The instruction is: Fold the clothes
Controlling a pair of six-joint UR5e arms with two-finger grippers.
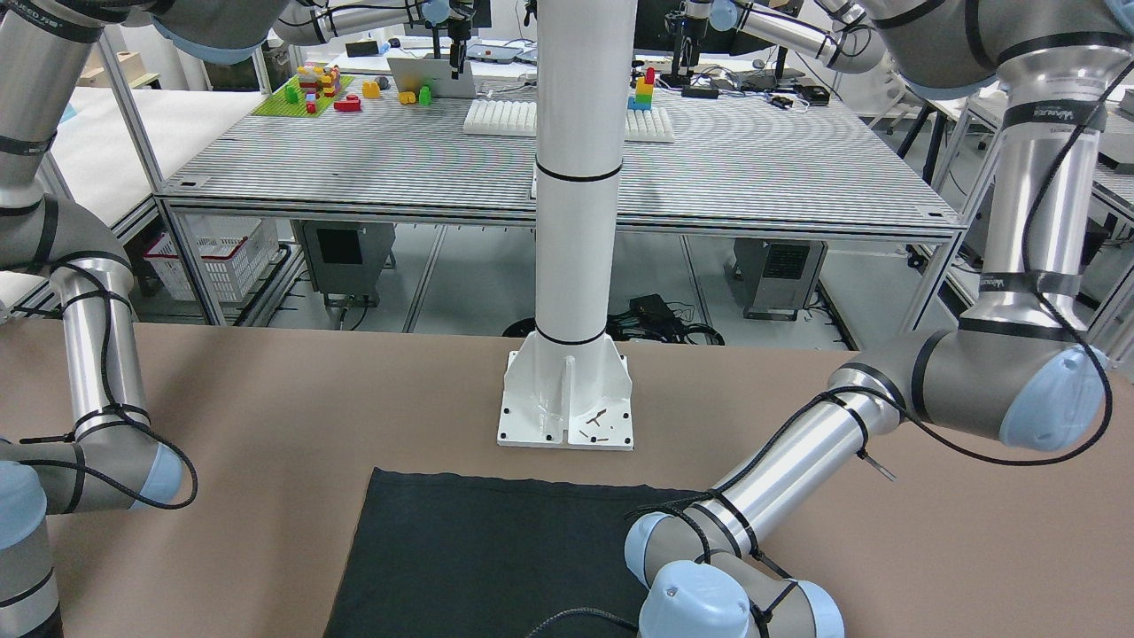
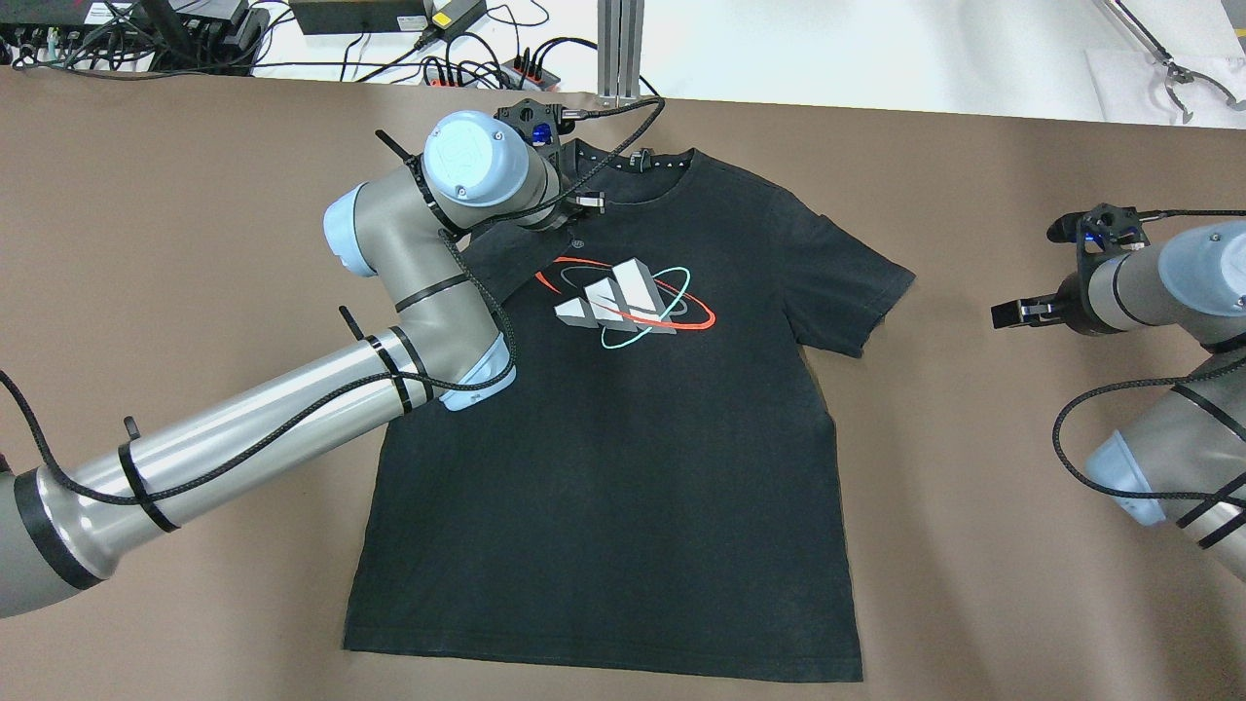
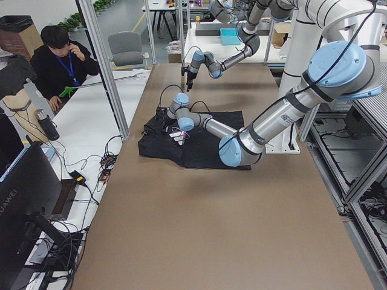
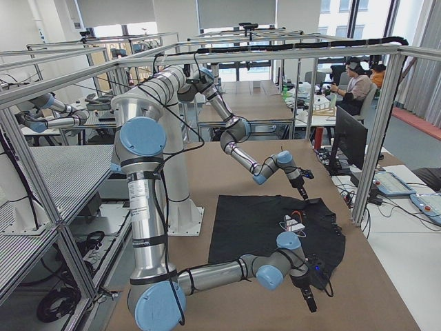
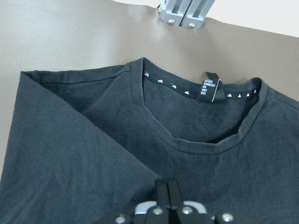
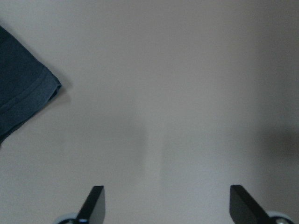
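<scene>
The clothes are a black T-shirt (image 2: 623,438) with a grey, red and teal chest print, lying flat, collar at the far edge. Its left sleeve is folded in over the chest. My left gripper (image 2: 584,202) sits by the collar; in the left wrist view it (image 5: 167,193) is shut where the fold of fabric (image 5: 93,154) ends. My right gripper (image 2: 1007,313) hovers to the right of the right sleeve (image 2: 866,292), open and empty; the right wrist view (image 6: 168,205) shows bare table and the sleeve's corner (image 6: 21,102). The shirt's hem end (image 1: 478,558) shows in the front-facing view.
The white post's base (image 1: 567,399) stands on the brown table just behind the hem. An aluminium profile (image 2: 621,49) and cables with power strips (image 2: 487,68) lie past the far edge. A seated person (image 3: 57,57) is at a side desk.
</scene>
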